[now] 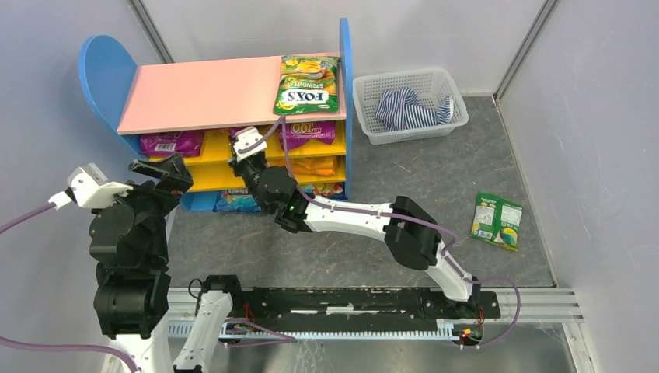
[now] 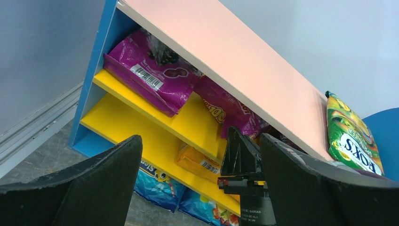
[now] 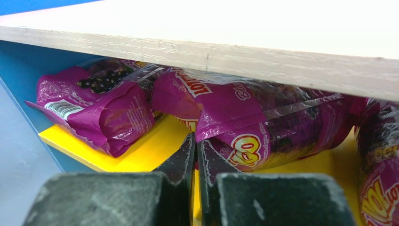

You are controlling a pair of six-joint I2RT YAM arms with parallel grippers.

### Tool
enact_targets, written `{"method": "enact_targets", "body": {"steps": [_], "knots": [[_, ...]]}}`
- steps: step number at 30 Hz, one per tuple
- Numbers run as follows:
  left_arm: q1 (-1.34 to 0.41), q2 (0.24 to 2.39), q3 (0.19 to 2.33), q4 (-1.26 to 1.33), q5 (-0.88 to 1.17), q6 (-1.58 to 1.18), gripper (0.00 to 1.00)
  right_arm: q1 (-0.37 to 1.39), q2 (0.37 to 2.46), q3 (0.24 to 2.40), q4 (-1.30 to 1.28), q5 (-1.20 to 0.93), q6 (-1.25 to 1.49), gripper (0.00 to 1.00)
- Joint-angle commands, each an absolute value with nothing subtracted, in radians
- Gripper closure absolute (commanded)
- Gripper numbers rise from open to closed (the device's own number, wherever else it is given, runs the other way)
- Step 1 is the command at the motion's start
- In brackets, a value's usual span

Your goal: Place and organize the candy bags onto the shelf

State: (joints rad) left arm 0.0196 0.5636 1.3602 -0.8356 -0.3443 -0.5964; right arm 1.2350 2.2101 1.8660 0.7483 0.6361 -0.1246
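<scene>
The shelf (image 1: 202,93) has a pink top board, yellow boards and blue sides. A green FOX'S candy bag (image 1: 309,84) lies on the top board. Purple bags (image 1: 171,143) sit on the upper yellow board, orange ones (image 1: 315,165) below, blue ones (image 1: 237,200) at the bottom. Another green bag (image 1: 496,220) lies on the floor to the right. My right gripper (image 3: 196,136) reaches under the pink board, its jaws nearly together, tips at the lower edge of the middle purple bag (image 3: 263,122). My left gripper (image 2: 200,139) hangs wide open left of the shelf, holding nothing.
A white mesh basket (image 1: 365,93) holding a blue-white striped cloth (image 1: 412,109) stands right of the shelf. Walls close in on both sides. The right arm (image 1: 350,214) stretches across the floor in front of the shelf. A metal rail (image 1: 528,299) runs along the near edge.
</scene>
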Motion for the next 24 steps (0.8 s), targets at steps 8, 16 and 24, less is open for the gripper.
{"method": "enact_targets", "body": {"steps": [8, 16, 24], "knots": [[0.016, 0.552, 1.381, -0.812, -0.337, -0.554, 0.00, 1.237, 1.964, 1.567, 0.880, 0.230, -0.151, 0.99], [0.016, 0.539, 1.372, -0.791, -0.275, -0.597, 0.00, 1.194, 1.793, 1.358, 0.887, -0.026, -0.052, 0.99], [0.016, 0.539, 1.361, -0.770, -0.223, -0.631, 0.00, 1.107, 1.791, 1.343, 0.808, 0.068, -0.020, 0.99]]}}
